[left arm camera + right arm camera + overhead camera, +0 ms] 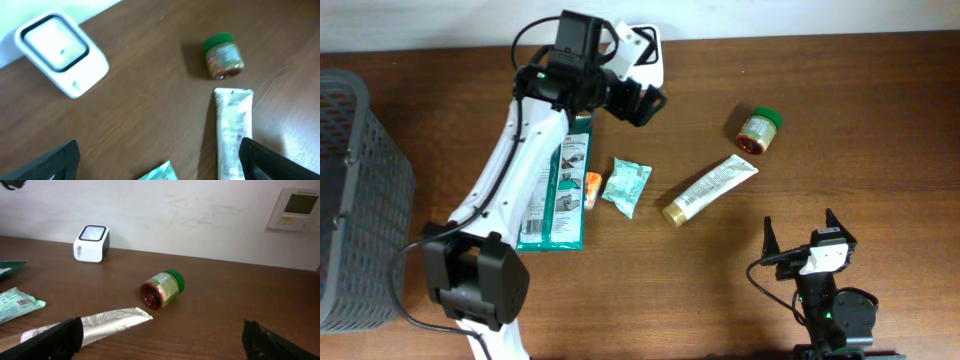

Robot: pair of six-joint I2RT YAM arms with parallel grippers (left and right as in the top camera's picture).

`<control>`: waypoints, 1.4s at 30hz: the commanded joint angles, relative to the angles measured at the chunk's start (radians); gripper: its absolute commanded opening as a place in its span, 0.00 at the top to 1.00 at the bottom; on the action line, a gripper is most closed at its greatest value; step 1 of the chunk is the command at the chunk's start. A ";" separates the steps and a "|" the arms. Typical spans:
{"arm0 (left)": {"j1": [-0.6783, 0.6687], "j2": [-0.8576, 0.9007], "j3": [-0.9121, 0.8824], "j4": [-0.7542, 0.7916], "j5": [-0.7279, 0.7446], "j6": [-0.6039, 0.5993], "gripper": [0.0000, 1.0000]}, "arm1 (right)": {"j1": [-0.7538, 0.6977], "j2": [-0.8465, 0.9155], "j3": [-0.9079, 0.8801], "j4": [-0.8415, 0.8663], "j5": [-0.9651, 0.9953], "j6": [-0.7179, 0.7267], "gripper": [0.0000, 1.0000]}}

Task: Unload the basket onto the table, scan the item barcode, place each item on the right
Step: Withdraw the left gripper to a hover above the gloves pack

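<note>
Jar (758,131) on its side, green lid

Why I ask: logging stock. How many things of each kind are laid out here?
Scanner: 1
Jar: 1
Tube: 1
Packets: 2, teal pouch, long green pack
Small orange item: 1
Basket: 1
Total: 7

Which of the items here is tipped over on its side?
The green-lidded jar, lying near the tube; the tube and the teal packet are flat packs, not toppled.
</note>
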 commanded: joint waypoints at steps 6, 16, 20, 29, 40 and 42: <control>0.129 -0.047 0.007 -0.101 -0.040 0.086 0.01 | -0.007 -0.003 -0.007 -0.003 0.002 0.008 0.02; 0.171 -0.050 0.007 -0.104 -0.111 0.104 0.01 | -0.007 -0.003 -0.007 -0.003 0.002 0.008 0.02; 0.170 -0.050 0.007 -0.108 -0.126 0.104 0.01 | -0.007 -0.003 -0.007 -0.003 0.002 0.008 0.02; 0.174 -0.050 0.007 -0.117 -0.190 0.104 0.01 | -0.007 -0.003 -0.007 -0.003 0.002 0.008 0.02; 0.175 -0.050 0.007 -0.164 -0.204 0.103 0.01 | -0.007 -0.003 -0.007 0.001 -0.032 0.009 0.02; 0.177 -0.052 0.009 -0.164 -0.204 0.100 0.01 | -0.007 -0.003 -0.007 0.001 -0.034 0.009 0.02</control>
